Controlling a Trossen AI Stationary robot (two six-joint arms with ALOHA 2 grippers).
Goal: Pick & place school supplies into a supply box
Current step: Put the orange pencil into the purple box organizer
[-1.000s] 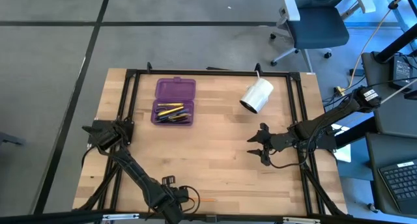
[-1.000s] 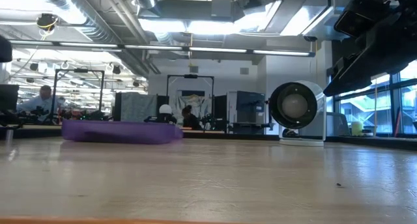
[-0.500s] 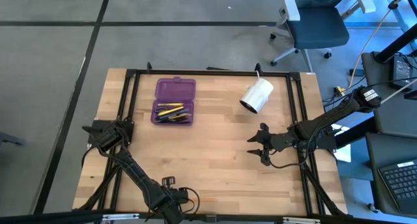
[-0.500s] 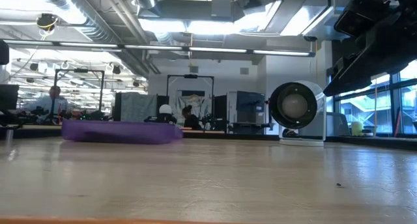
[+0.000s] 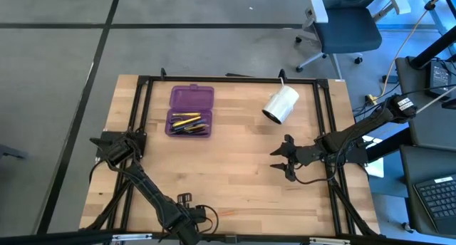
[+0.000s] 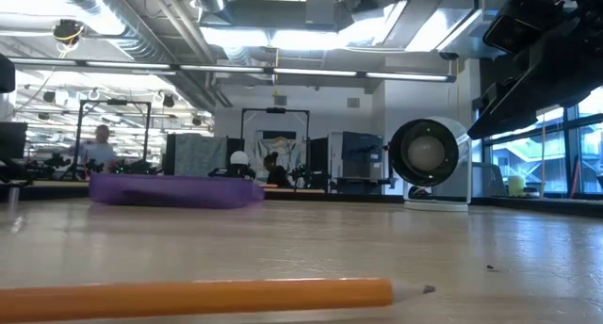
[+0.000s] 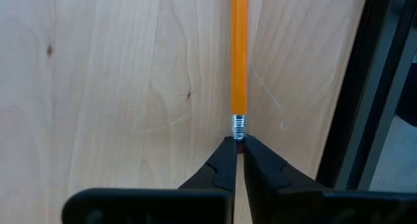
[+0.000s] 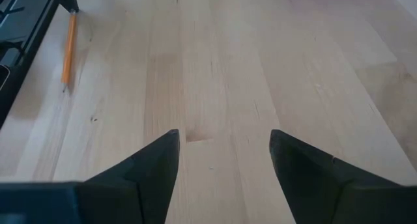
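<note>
Left end effector (image 7: 238, 149), low at the near edge of the worktop (image 5: 235, 167): its two dark fingers are pressed together on the eraser end of an orange pencil (image 7: 239, 55), which lies flat on the wood and points away from the fingers. In the high view the same pencil shows only as a short orange sliver just beside the left end effector (image 5: 192, 218), close to the near frame rail. From table height it stretches across the foreground, sharpened tip to the right.

Right end effector (image 5: 279, 159), right of centre on the worktop: fingers spread wide apart, nothing between them. Bare wood lies ahead of its fingers, with the orange pencil visible far off in its wrist view.

Supply box (image 5: 190, 111), purple, at the far left part of the worktop: lid laid open toward the far edge, tray nearer. Several pens and pencils (image 5: 188, 122), yellow and dark, lie inside the tray. From table height the box is a low purple band at the left.

White roll (image 5: 281, 104), on its side near the far right corner, well apart from the box and from both end effectors.

A black frame runs round the worktop just inside its edges. The wide middle of the worktop, between box, roll and both end effectors, is open wood.
</note>
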